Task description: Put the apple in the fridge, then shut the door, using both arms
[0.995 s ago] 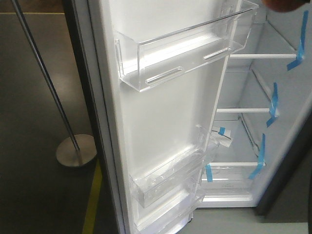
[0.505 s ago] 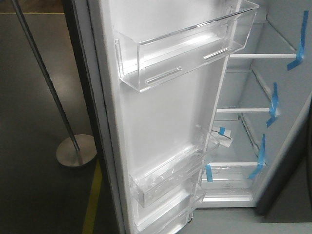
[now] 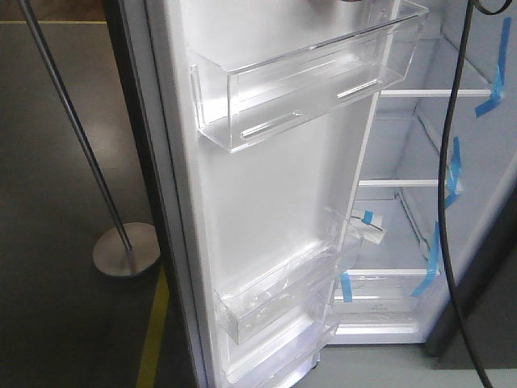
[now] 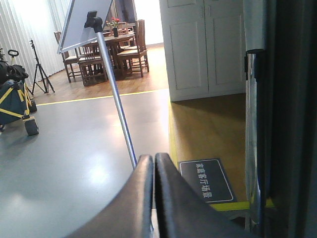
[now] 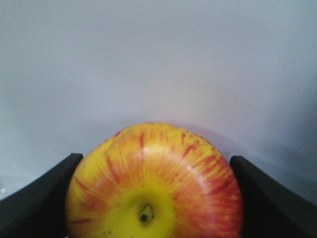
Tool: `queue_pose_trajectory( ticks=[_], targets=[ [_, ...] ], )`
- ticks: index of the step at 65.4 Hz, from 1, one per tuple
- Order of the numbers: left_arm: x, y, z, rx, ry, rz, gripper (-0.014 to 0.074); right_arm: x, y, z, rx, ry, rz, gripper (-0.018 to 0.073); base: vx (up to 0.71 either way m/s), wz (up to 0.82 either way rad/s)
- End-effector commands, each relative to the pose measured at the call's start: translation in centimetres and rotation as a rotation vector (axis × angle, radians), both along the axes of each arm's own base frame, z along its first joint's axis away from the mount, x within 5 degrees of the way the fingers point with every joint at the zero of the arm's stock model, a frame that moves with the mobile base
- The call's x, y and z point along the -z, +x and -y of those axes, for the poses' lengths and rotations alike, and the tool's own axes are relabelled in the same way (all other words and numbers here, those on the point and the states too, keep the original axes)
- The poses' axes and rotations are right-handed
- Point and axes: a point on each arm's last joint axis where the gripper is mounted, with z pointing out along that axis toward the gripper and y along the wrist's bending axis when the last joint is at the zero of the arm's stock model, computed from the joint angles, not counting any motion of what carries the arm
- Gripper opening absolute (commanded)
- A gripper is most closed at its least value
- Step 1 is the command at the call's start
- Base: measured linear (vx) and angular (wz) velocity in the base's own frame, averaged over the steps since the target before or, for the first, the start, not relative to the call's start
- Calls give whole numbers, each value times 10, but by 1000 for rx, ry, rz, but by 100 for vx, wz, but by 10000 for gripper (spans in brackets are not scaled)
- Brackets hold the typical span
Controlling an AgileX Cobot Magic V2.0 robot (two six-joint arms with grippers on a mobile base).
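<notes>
The apple (image 5: pixel 153 183), red-streaked over yellow, fills the lower middle of the right wrist view. My right gripper (image 5: pixel 156 158) is shut on it, one black finger on each side, with a plain white surface behind. In the front view the fridge (image 3: pixel 485 218) stands open at the right, with white shelves (image 3: pixel 404 183) and blue tape strips. Its door (image 3: pixel 266 186) is swung wide, showing white lining and clear bins (image 3: pixel 307 81). My left gripper (image 4: pixel 154 157) is shut on nothing and points across the room beside a dark panel (image 4: pixel 292 119).
A black cable (image 3: pixel 446 202) hangs across the fridge opening. A metal pole on a round base (image 3: pixel 125 250) stands left of the door, by yellow floor tape (image 3: pixel 153 331). The left wrist view shows a whiteboard pole (image 4: pixel 119 109), a dark floor mat (image 4: pixel 207 179) and white cabinets (image 4: pixel 203 44).
A black cable now hangs down in front of the fridge opening at the right; it was absent before. The dark shape in the top right corner a second ago is gone.
</notes>
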Motion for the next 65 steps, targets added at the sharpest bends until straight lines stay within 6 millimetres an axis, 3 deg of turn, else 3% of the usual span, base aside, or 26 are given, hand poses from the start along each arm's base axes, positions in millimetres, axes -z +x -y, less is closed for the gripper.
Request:
queue_pose_trajectory(
  ticks=[1,8,14,34,46,60,65],
  targets=[
    [-12,-2,2,28,-1,91,-7,-34,-18,-4,55,52,106,461,0,0],
    [-12,-2,2,28,-1,90,-7,-33,-17,-6,80,45,95,581,0,0],
    [-12,-2,2,28,-1,91,-7,-32,-16,-7,93,30,92,633,0,0],
    [-12,-2,2,28,-1,91,-7,-42,-24,-7,106,75,89,576,0,0],
    [-12,-2,2,28,-1,91,-7,-69,-59,-7,81,78,130,393,0,0],
    [-12,-2,2,28,-1,91,-7,-105,-121,-7,15,7,282,-13,0,0],
    [-12,-2,2,28,-1,91,-7,-116,-142,-7,8,4,314,-13,0,0]
  ],
)
